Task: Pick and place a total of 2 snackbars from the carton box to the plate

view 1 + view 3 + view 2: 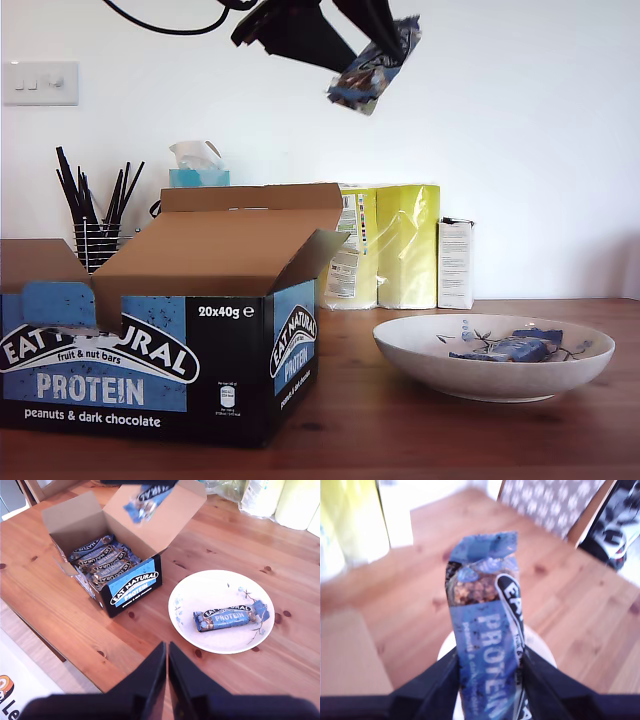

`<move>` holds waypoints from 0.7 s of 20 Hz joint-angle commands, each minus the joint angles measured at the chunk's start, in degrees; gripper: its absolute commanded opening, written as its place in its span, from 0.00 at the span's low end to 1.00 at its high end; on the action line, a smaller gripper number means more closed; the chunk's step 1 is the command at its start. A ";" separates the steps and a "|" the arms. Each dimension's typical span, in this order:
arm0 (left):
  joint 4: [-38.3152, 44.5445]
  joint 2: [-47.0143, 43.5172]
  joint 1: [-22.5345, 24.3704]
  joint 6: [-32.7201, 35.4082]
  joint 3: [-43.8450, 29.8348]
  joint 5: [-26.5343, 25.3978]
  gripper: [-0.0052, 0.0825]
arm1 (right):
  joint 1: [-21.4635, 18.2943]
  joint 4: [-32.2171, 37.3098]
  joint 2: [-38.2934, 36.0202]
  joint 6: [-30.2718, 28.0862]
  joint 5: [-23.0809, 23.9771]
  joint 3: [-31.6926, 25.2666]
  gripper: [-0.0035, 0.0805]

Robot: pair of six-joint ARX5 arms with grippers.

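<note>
This looks like a home, most likely a kitchen or dining room. The counter [500, 440] is warm brown wood with knots in it. A white wall stands behind it, with a light switch [40, 83] on it. Along the wall sit a tissue box [199, 176], yellow paper rolls [395, 245] and a wire pot of black sticks [95, 215]. A flowery plate [420, 362] and a box [150, 370] of snack bars rest on the wood.

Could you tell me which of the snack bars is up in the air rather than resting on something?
The snackbar clamped in my first gripper, held high above the table; another bar lies on the plate, the rest sit in the carton box.
</note>
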 commanded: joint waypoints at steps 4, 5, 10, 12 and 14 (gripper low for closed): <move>5.11 6.45 -1.36 1.44 0.07 0.00 0.32 | -0.07 -0.17 -0.15 0.17 -0.24 2.05 0.03; 6.64 7.89 -1.79 1.99 0.22 0.00 0.32 | -0.07 -0.28 -0.15 0.20 -0.22 2.05 0.03; 9.46 17.59 -3.56 5.68 5.92 -0.28 0.32 | -0.07 -0.26 -0.13 0.17 -0.24 2.05 0.03; 8.85 22.56 -4.11 6.60 10.49 -0.31 0.32 | -0.04 -0.26 -0.15 0.17 -0.24 2.05 0.03; 6.14 27.69 -4.39 7.50 15.69 -0.39 0.32 | -0.04 -0.22 -0.15 0.02 -0.22 2.05 0.03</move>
